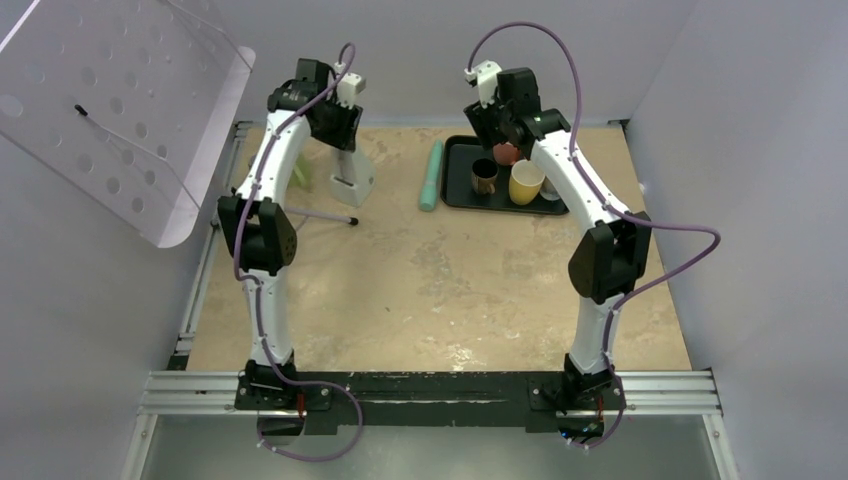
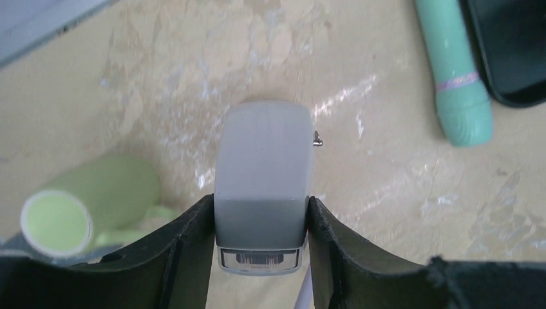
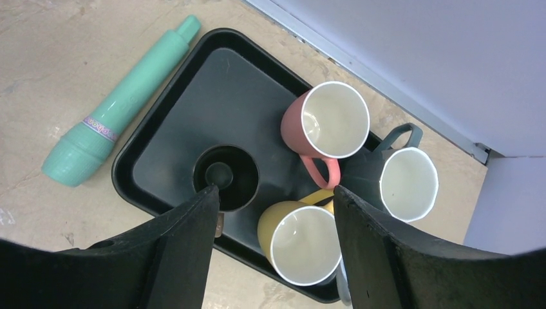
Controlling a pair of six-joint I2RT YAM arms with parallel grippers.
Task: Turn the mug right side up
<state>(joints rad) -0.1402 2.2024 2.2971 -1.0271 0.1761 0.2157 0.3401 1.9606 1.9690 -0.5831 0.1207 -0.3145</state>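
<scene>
A light green mug (image 2: 96,199) lies on its side on the table, its white rim facing my left wrist camera; from above it is a faint green patch (image 1: 303,175) behind the left arm. Just right of it stands a grey block-shaped object (image 2: 264,167), and my left gripper (image 2: 261,203) is shut on it, one finger pressed against each side. My right gripper (image 3: 273,206) hangs open over the black tray (image 3: 193,103), above and to the left of the upright yellow mug (image 3: 306,248), touching nothing.
The tray also holds an upright pink mug (image 3: 335,119), a dark mug with a white inside (image 3: 407,183) and a dark brown mug (image 3: 226,177). A teal cylinder (image 1: 432,175) lies left of the tray. A clear perforated panel (image 1: 110,110) leans at the far left.
</scene>
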